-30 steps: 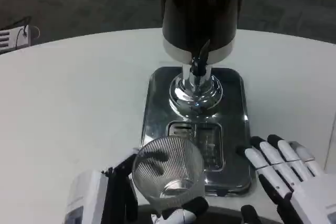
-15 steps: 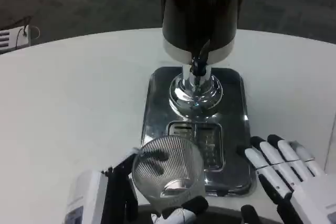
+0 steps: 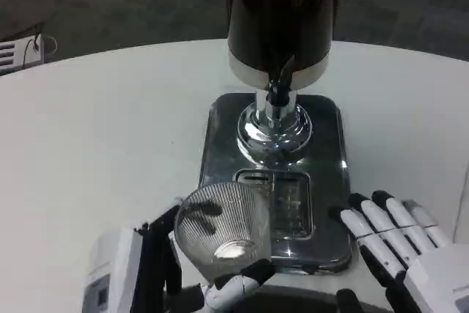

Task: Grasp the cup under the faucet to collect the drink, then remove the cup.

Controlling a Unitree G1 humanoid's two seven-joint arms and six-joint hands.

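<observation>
1. The white desk spreads round and bare-topped under everything, with dark floor beyond its far edge.
2. The dark drink dispenser stands at the far middle, its silver band and chrome pedestal rising from a shiny metal base tray.
3. The small black faucet hangs from the front of the dispenser, above the pedestal and the drip grate set into the tray.
4. The right hand lies just beside the tray's near right corner, its fingers spread apart and straight, holding nothing.
5. The left hand sits at the near edge, its dark fingers wrapped around the cup.
6. The clear ribbed cup is tilted in that grip, at the tray's near left corner, well short of the faucet.
</observation>
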